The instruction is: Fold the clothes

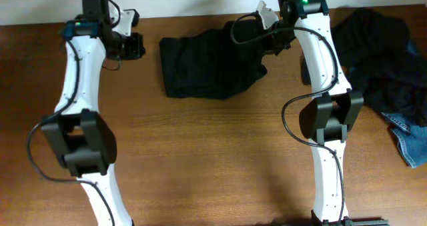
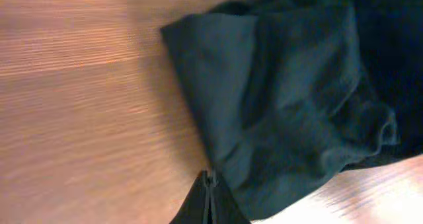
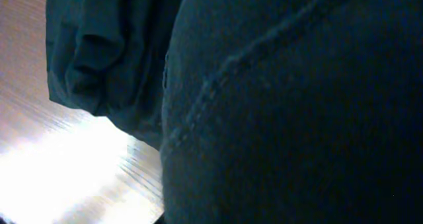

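One of the clothes, a black garment, lies bunched and wrinkled at the back middle of the table. In the left wrist view the same garment fills the right half. My left gripper hangs just left of it, apart from the cloth. Its fingertips are pressed together with nothing between them. My right gripper is at the garment's right end, where the cloth rises up to it. Black fabric with a stitched seam covers the right wrist view and hides the fingers.
A heap of more dark clothes lies at the back right, with blue denim at the right edge. Bare wooden table stretches in front of the garment between the two arms.
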You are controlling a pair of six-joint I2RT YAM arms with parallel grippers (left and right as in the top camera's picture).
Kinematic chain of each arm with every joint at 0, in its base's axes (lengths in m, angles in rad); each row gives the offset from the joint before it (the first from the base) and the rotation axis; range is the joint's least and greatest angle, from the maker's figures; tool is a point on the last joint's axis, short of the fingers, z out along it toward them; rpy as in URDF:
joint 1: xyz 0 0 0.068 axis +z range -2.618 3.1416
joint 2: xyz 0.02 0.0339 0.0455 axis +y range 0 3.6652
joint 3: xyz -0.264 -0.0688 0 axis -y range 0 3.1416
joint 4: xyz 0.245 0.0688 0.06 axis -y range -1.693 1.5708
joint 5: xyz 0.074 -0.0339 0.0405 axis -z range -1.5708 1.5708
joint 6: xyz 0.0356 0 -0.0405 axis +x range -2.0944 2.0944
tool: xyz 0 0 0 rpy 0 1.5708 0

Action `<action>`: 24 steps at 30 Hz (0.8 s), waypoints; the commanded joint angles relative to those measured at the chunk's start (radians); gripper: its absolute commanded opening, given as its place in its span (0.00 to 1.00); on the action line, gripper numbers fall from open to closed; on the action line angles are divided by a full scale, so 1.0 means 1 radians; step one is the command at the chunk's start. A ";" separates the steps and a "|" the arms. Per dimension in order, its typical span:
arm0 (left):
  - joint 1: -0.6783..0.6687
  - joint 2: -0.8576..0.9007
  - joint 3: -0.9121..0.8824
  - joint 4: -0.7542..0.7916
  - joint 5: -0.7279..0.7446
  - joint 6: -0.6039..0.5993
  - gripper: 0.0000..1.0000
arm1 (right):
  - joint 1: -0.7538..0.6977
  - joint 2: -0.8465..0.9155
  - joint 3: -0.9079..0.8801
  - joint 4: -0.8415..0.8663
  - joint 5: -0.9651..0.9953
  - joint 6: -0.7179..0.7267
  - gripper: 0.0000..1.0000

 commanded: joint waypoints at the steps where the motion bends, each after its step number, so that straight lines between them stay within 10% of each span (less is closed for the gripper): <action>1: -0.003 0.076 0.001 0.035 0.232 -0.013 0.00 | 0.005 -0.056 0.021 0.001 -0.021 -0.013 0.04; 24: -0.049 0.267 -0.001 0.092 0.166 -0.027 0.00 | 0.006 -0.056 0.021 -0.018 -0.021 -0.013 0.04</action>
